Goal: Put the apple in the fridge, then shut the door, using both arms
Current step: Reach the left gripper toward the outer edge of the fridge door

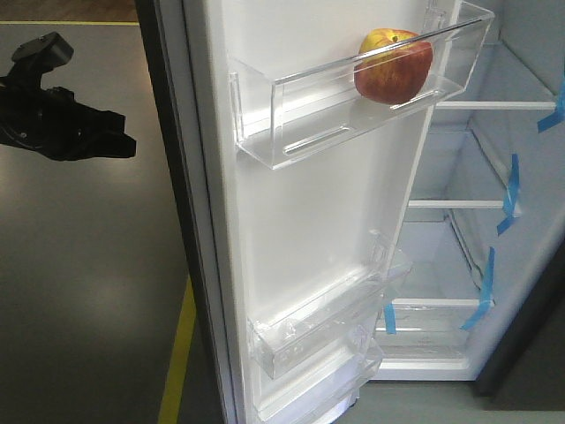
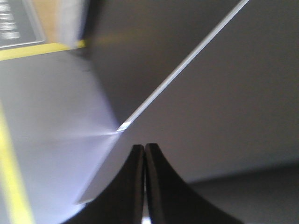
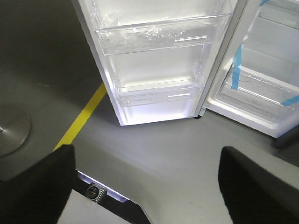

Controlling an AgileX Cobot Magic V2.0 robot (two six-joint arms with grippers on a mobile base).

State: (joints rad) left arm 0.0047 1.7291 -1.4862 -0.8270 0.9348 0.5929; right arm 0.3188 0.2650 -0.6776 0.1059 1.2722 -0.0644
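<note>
The apple (image 1: 394,66) is being carried in the upper clear bin (image 1: 353,115) of the open door (image 1: 300,238), at the end nearest the fridge (image 1: 494,177) shelves. The left jaws are being held closed on nothing, close to the door's dark outer face. The right jaws are being held wide apart and empty above the floor (image 3: 154,135). If the door is being swung hard by the left arm (image 1: 62,124), the apple may be rolled or jolted out. A glancing push may be lost on the smooth panel, leaving the door ajar.
</note>
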